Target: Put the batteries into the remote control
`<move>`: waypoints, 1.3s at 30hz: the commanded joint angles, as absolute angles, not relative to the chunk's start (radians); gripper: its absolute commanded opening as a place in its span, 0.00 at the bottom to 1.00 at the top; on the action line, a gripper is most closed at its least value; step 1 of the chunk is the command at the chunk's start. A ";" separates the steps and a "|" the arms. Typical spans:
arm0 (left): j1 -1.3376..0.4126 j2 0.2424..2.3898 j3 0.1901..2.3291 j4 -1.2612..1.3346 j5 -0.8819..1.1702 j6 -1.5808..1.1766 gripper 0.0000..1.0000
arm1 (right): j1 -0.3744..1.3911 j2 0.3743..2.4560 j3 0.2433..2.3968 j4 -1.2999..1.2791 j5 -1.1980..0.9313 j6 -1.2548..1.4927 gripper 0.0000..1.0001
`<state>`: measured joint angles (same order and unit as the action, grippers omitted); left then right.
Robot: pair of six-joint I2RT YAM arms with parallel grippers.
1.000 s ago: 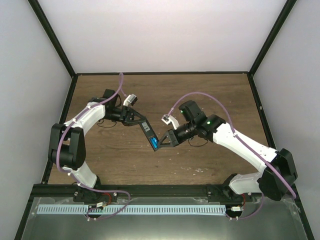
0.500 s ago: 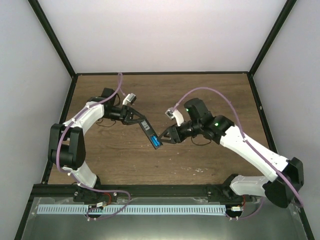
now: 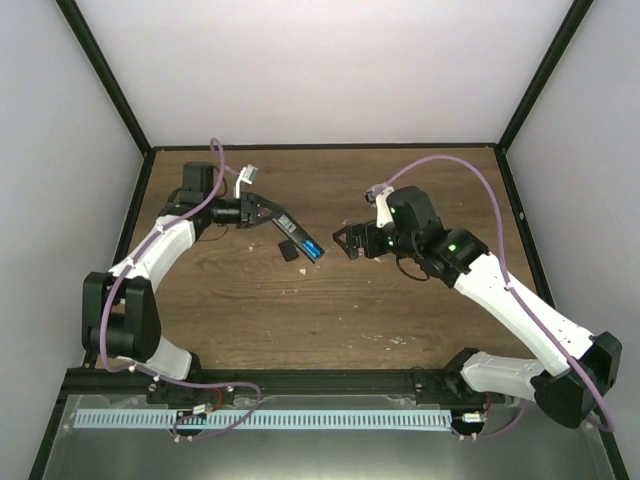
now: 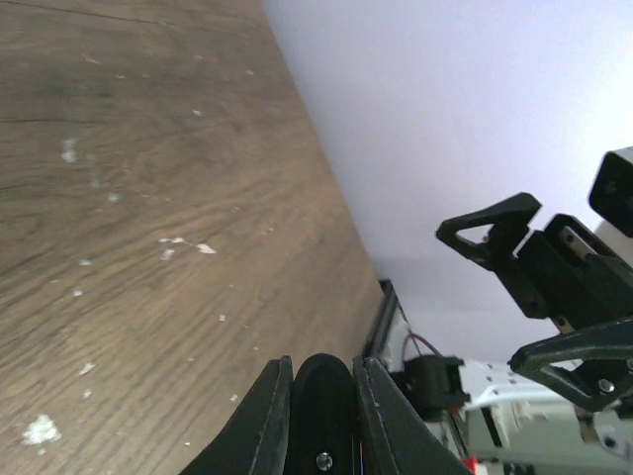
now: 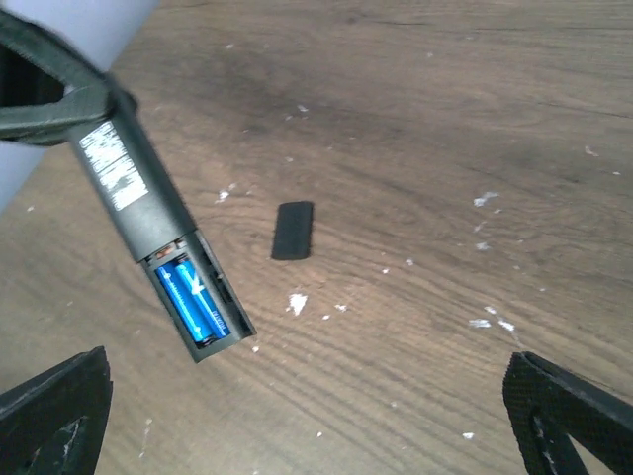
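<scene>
**While your left gripper [image 3: 262,212] holds the remote control [image 5: 138,198], the cover [image 5: 292,230] waits**

Since both batteries [image 5: 193,297] lie side by side in the open bay at one end of the remote control, the loading itself looks done to me. The step in hand reads as the changeover from seating the cells to closing up. Your left gripper is clamped tight on the far, label end of the remote. It holds the bar slantwise toward the middle of the table [image 3: 250,310], bay facing up. Whether the open end rests on the wood I cannot tell. Your right gripper [image 3: 343,243] stands near the bay end but apart from it, with its jaws spread wide and nothing between them.

The small black cover lies flat on the wood just beside the remote's open end, touching nothing. If you mean to close the bay, that piece is your next pick with the right arm. It is thin and low, so I judge you need to come down square and pinch it across its narrow sides. Keep the left grip firm and the remote level, since a tilt could let the batteries slide out.

You are working on a dark wood-grain board scattered with pale specks [image 5: 297,302]. Plain white walls [image 3: 320,70] close it in, with black frame posts [image 3: 110,80] running up at the corners.
</scene>
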<state>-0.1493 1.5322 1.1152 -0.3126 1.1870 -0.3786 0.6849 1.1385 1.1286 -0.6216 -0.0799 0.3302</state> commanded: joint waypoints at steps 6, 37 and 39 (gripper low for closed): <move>-0.073 1.373 0.841 0.041 0.975 -0.643 0.00 | 0.670 1.305 1.168 -0.618 -0.062 0.229 1.00; 0.181 0.904 0.502 -0.060 0.783 -0.670 0.00 | 0.789 1.987 1.494 -0.447 -0.116 0.119 0.85; 0.183 0.891 0.502 -0.081 0.761 -0.666 0.00 | 0.794 2.010 1.512 -0.451 -0.099 0.110 0.84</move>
<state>0.1745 0.9245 0.5079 -0.0341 0.8024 -0.6884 0.7803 1.9659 1.4574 -0.4328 -0.1329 0.1368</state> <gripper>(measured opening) 0.155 0.849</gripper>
